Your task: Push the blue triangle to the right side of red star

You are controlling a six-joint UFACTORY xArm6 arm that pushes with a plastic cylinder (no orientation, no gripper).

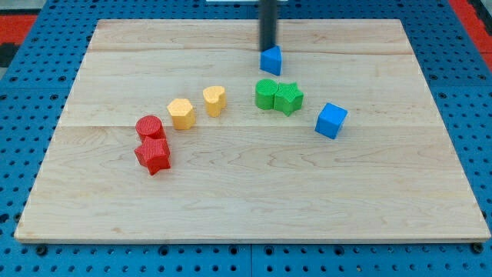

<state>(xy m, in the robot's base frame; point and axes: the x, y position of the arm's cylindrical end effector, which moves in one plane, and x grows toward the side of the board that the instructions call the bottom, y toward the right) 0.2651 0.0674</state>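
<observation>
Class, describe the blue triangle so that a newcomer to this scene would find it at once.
Start at the wooden board and follow the dark rod down to my tip near the view's top. The blue triangle sits right against it, above the two green blocks. The blue cube lies lower right.

My surface (246,200) carries blocks placed around the green pair (278,96) — blue triangle (270,60) just above, blue cube (331,120) right, yellows (198,108) and reds (151,143) left.

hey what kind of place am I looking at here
Probably a robotics lab bench set up for pushing tests: a pale wooden board lies on a blue perforated surface, small coloured blocks such as the blue triangle sit on it, and my tip stands just behind that triangle.
</observation>
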